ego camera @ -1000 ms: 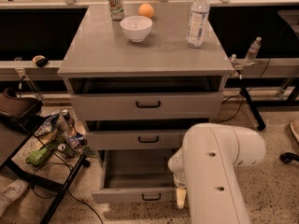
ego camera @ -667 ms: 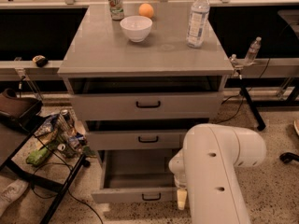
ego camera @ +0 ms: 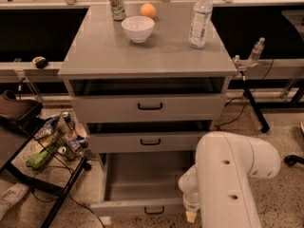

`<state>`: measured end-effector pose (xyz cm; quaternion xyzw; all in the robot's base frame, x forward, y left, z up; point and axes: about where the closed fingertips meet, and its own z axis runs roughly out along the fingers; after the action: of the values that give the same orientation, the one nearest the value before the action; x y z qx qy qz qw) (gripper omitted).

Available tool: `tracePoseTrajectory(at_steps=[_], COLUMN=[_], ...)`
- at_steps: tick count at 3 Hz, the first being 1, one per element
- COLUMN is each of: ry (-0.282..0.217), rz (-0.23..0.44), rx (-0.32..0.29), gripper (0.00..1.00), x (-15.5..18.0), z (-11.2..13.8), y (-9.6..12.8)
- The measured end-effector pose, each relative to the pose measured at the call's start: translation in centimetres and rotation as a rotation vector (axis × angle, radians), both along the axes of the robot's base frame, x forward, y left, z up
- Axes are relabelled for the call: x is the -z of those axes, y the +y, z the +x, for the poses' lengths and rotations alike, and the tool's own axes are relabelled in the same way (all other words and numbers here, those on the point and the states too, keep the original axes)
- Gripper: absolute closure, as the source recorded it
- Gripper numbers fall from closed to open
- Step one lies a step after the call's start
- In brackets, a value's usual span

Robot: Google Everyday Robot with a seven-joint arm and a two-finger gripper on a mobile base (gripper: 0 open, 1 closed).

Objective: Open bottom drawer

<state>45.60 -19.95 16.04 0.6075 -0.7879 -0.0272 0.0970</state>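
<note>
The bottom drawer of the grey cabinet stands pulled far out. Its shallow grey tray shows and looks bare, and its small black handle sits at the centre of the narrow front panel. My white arm comes in from the lower right. My gripper hangs at the right end of the drawer's front panel, to the right of the handle and apart from it. The arm hides most of the gripper.
The medium drawer and the tall top drawer stand slightly out. A can, an orange, a white bowl and a water bottle are on top. A rack with snack bags is at the left, and a black stand leg at the right.
</note>
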Motion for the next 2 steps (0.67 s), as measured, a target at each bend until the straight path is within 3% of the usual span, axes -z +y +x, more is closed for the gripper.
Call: tracePoseTrajectory(at_steps=[1,2], ry=[0.011,0.011], rz=[-0.001,-0.001], rx=[0.002,0.002], gripper=[0.72,0.95], x=[-0.11,-0.11], z=[-1.22,-0.87], y=[-0.13,-0.22])
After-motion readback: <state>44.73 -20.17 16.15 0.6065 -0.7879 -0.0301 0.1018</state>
